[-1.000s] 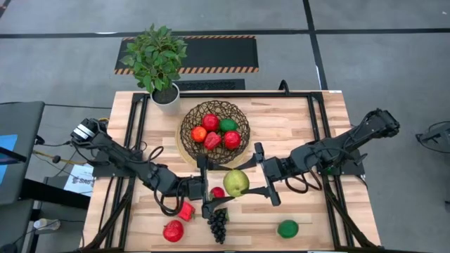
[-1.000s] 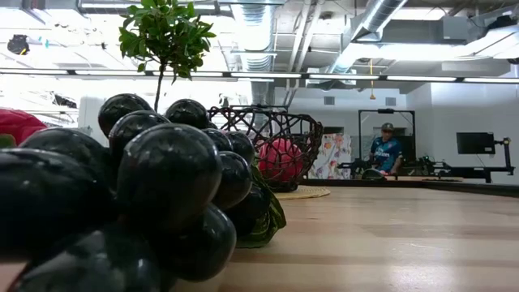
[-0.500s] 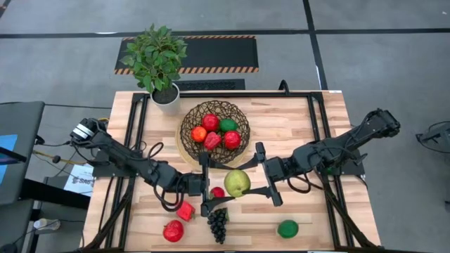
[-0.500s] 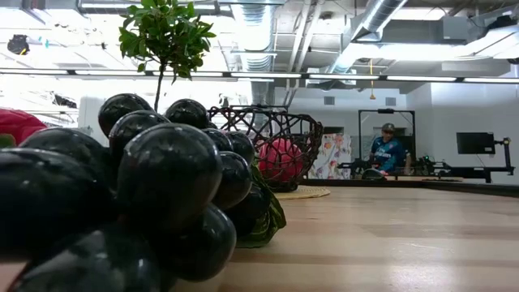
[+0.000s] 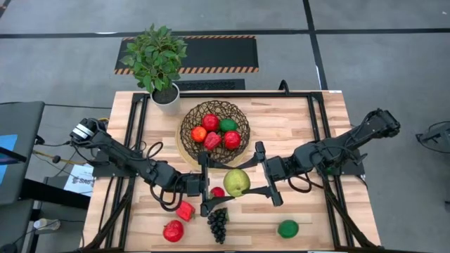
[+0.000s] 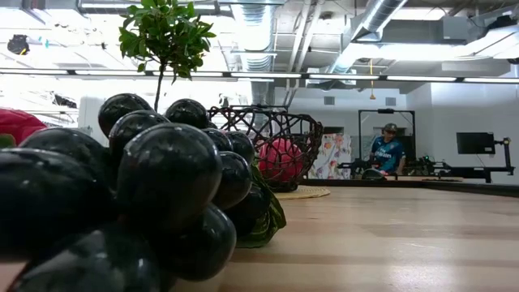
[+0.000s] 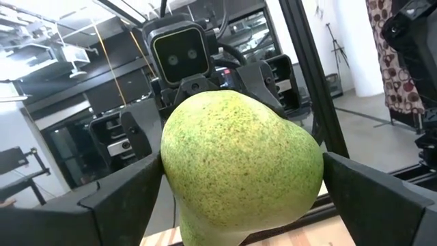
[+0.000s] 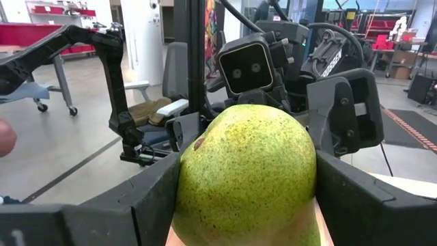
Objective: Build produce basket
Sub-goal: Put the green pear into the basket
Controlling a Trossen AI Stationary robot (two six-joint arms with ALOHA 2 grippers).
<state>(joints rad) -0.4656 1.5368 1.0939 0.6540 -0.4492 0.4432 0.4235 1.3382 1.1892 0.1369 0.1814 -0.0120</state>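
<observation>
Five produce pieces [image 5: 212,140] sit in the basket [image 5: 190,117].

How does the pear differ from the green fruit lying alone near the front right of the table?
The pear is yellow-green and speckled; the lone green fruit is darker, plain green. The pear is larger. The pear sits between the left gripper and the right gripper, both sets of jaws closed against it, while the lone green fruit lies on the table with nothing near it. Both are outside the basket.
</observation>
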